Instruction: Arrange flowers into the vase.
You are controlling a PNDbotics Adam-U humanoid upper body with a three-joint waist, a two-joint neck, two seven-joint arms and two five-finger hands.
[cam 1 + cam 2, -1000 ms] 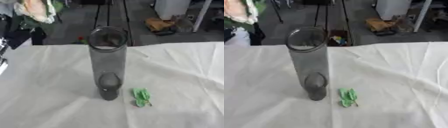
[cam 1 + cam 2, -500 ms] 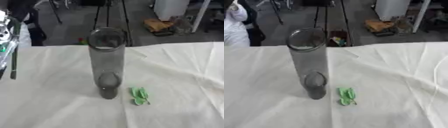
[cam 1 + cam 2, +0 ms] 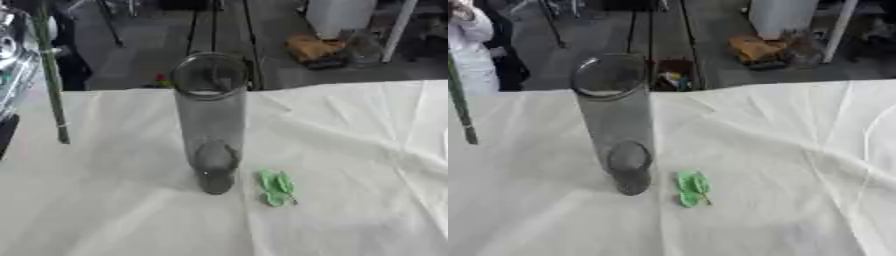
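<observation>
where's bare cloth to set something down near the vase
The white cloth is bare right of the green leaf scrap, and also in front of the vase. The left side is tighter: a green stem hangs there near the edge.

Silver, glossy metal part of robot arm (image 3: 10,75) at left edge; black below.

left arm (image 3: 8,55) shows only as a thin strip at the left edge of the left eye view, well left of the vase (image 3: 210,125). silver part sits level with the vase's upper half, black part lower, near its base height. too little visible to read its pose.
</observation>
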